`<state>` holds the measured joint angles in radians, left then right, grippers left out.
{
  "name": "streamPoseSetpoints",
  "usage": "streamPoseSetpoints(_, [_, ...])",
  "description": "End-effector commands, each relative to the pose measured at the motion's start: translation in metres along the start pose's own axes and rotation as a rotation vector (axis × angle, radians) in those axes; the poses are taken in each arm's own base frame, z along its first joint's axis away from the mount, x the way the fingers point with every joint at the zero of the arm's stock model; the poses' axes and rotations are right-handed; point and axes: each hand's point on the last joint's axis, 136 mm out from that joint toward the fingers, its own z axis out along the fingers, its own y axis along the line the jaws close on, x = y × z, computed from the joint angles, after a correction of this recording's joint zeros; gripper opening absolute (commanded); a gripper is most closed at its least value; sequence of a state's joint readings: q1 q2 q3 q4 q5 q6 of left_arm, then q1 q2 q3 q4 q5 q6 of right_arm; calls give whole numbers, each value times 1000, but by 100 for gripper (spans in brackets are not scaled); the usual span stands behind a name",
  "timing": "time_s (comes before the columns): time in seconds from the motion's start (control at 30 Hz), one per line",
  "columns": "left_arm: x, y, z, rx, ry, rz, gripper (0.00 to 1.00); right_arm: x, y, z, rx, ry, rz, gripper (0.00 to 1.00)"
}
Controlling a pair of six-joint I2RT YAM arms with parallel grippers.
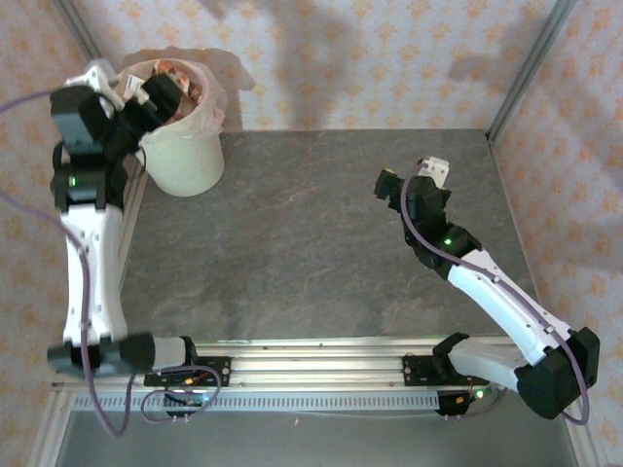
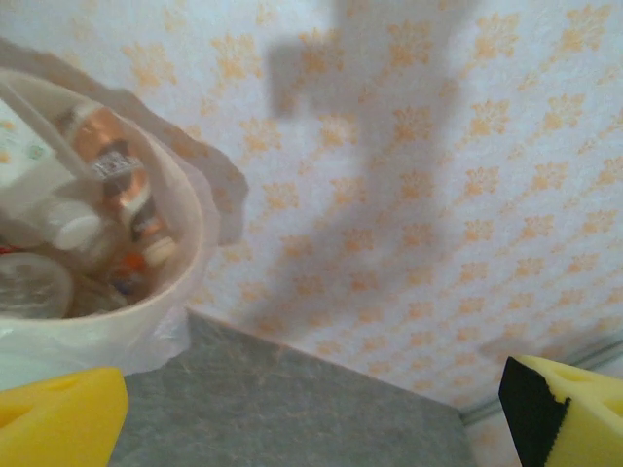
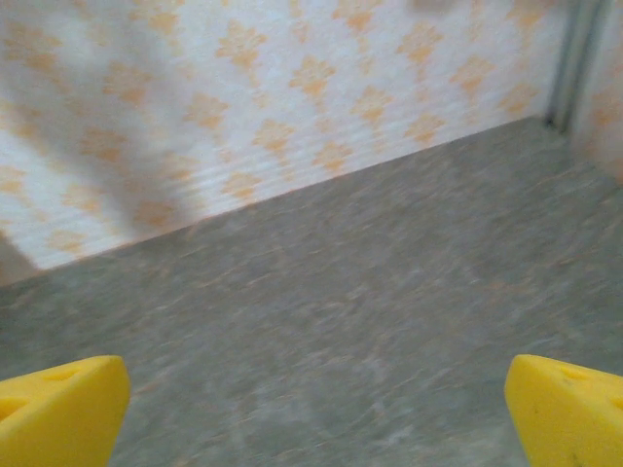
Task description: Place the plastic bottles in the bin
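left wrist: plastic bottles [image 2: 122, 185] heaped inside bin [image 2: 127, 331] | left pincer [image 1: 161, 97] apart at rim | right pincer [image 3: 311, 418] apart over open bench [image 1: 311, 243]

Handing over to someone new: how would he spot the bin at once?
Start at the grey table and go to its far left corner, by the patterned wall. There stands the bin, a white round bucket with a pale bag over its rim. It is the one container there, with bottles inside.

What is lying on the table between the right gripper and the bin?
In the top view, the grey table between the right gripper and the bin is bare; nothing lies there.
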<state>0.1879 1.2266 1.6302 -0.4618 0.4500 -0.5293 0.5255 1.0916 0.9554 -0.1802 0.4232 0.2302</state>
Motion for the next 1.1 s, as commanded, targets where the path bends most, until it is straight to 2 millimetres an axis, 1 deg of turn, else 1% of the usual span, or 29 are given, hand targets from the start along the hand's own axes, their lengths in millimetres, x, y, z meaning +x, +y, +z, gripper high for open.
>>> streamPoseSetpoints(0.0, [2, 23, -24, -100, -134, 137, 100, -10, -32, 0, 156, -75, -126, 99])
streamPoseSetpoints(0.03, [12, 32, -31, -131, -127, 160, 100, -7, -39, 2, 186, -74, -147, 99])
streamPoseSetpoints(0.07, [25, 44, -36, -164, -110, 181, 100, -4, -46, 5, 211, -70, -161, 99])
streamPoseSetpoints(0.13, [52, 64, -42, -206, -70, 234, 100, 4, -62, 14, 256, -64, -172, 99])
streamPoseSetpoints(0.2, [76, 95, -47, -295, -51, 262, 100, 16, -83, 26, 311, -65, -165, 99])
streamPoseSetpoints(0.23, [85, 109, -48, -337, -58, 271, 100, 22, -91, 32, 325, -73, -162, 99])
streamPoseSetpoints(0.3, [112, 147, -46, -426, -75, 295, 100, 38, -112, 46, 371, -65, -154, 99])
streamPoseSetpoints(0.33, [123, 161, -45, -456, -77, 308, 100, 45, -120, 52, 383, -49, -149, 99])
streamPoseSetpoints(0.37, [134, 177, -41, -484, -85, 315, 100, 58, -132, 61, 420, -9, -149, 99])
streamPoseSetpoints(0.4, [145, 187, -36, -493, -94, 309, 100, 67, -142, 68, 447, 19, -139, 99])
streamPoseSetpoints(0.47, [160, 202, -25, -498, -95, 309, 100, 83, -149, 82, 430, 78, -138, 99])
streamPoseSetpoints(0.5, [168, 210, -20, -507, -81, 315, 100, 91, -149, 90, 396, 99, -141, 99])
streamPoseSetpoints(0.6, [198, 236, 1, -552, 31, 333, 100, 110, -143, 111, 266, 136, -138, 99])
streamPoseSetpoints(0.67, [221, 249, 19, -548, 136, 344, 100, 122, -141, 123, 218, 179, -144, 99])
streamPoseSetpoints(0.73, [239, 256, 36, -531, 206, 339, 100, 132, -138, 132, 191, 208, -155, 99])
streamPoseSetpoints(0.8, [251, 261, 49, -524, 208, 337, 100, 137, -135, 140, 166, 213, -172, 99])
streamPoseSetpoints(0.87, [254, 264, 56, -516, 167, 333, 100, 140, -134, 142, 148, 226, -168, 99])
streamPoseSetpoints(0.93, [259, 266, 61, -513, 159, 359, 100, 140, -132, 140, 126, 214, -164, 99])
streamPoseSetpoints(0.97, [265, 264, 66, -485, 172, 368, 100, 138, -132, 137, 114, 194, -158, 99])
streamPoseSetpoints(1.07, [274, 251, 77, -404, 227, 410, 100, 139, -132, 122, 77, 102, -143, 99])
